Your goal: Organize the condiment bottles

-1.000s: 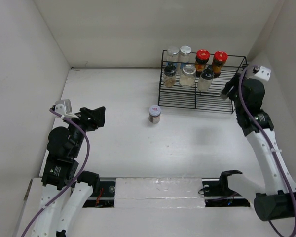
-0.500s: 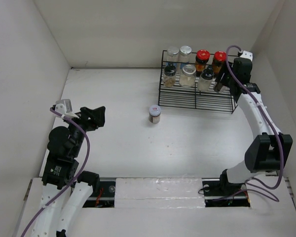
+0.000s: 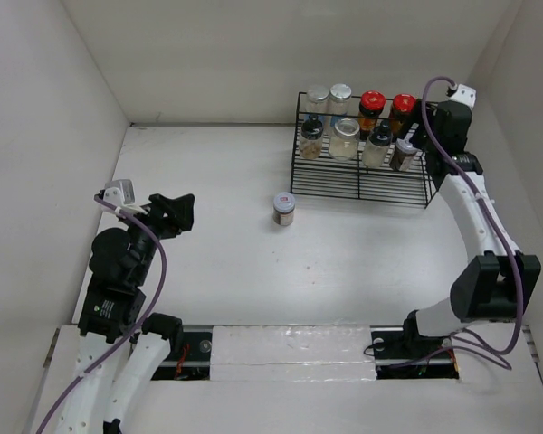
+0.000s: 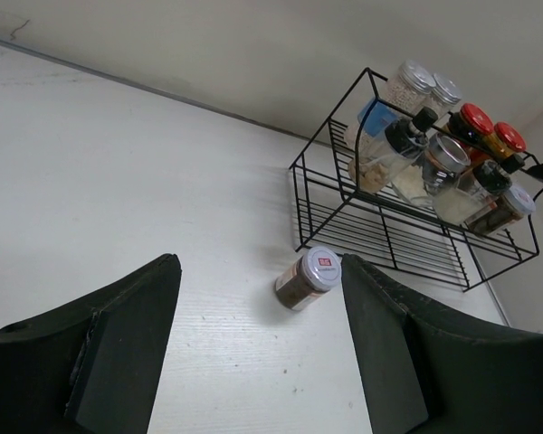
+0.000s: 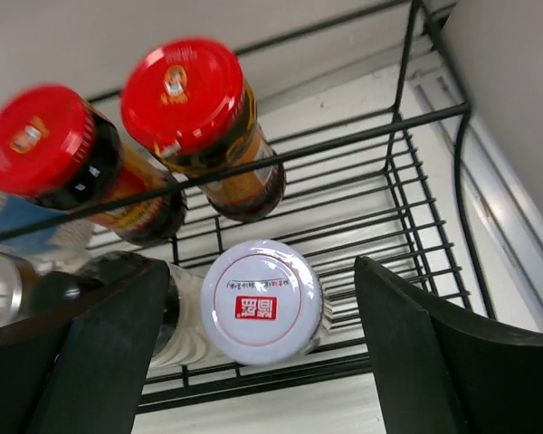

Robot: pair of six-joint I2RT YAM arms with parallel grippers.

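A black wire rack (image 3: 362, 193) at the back right holds several condiment bottles. They include two red-capped dark ones (image 3: 372, 101) (image 3: 403, 104), silver-lidded jars (image 3: 340, 92) and a black-capped one (image 3: 378, 143). My right gripper (image 3: 415, 139) is open above the rack's right end. In the right wrist view a white-lidded brown jar (image 5: 262, 303) stands on the upper shelf between my spread fingers (image 5: 434, 353), with a gap on both sides. A second white-lidded jar (image 3: 284, 208) stands alone on the table, also in the left wrist view (image 4: 308, 278). My left gripper (image 3: 176, 215) is open and empty, far to its left.
White walls close in the table on the left, back and right; the right wall is near the rack's end. The rack (image 4: 389, 244) has an upper shelf and a lower shelf. The arm bases sit along the near edge.
My right gripper carried the white-lidded jar up to the rack's right end, opened, and the jar now stands free on the upper shelf. The left arm has barely moved.
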